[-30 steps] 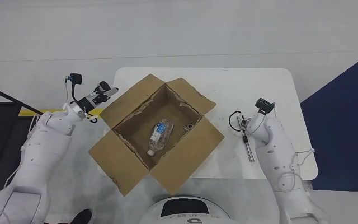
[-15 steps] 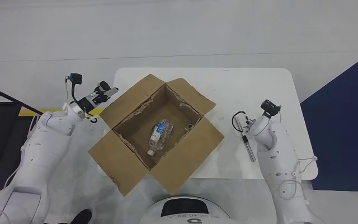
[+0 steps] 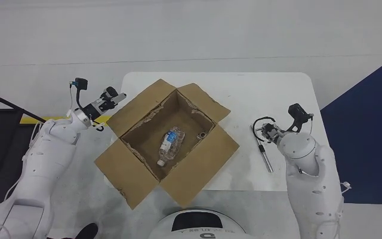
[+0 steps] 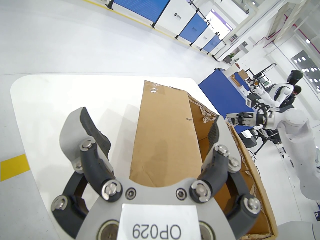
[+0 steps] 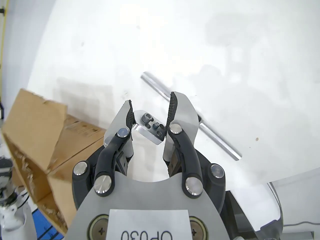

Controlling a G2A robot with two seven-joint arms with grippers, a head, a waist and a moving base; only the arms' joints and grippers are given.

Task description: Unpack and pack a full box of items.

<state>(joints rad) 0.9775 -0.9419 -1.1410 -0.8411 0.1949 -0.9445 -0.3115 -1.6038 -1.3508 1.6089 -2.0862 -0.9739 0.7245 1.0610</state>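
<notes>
- We find the left gripper [image 3: 114,95] by the box's left flap, fingers [image 4: 96,129] spread wide and empty.
- The box [image 3: 140,158] sits open at the table's left end, with a bottle [image 3: 170,144] lying inside.
- The right gripper [image 5: 150,111] is right of the box, fingers narrowed on a metal block [image 5: 150,128], near a metal rod [image 5: 217,138] on the table.

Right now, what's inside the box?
A bottle lies on the box floor, with a small grey piece apart from it by a wall. The floor along the near walls is hidden.
</notes>
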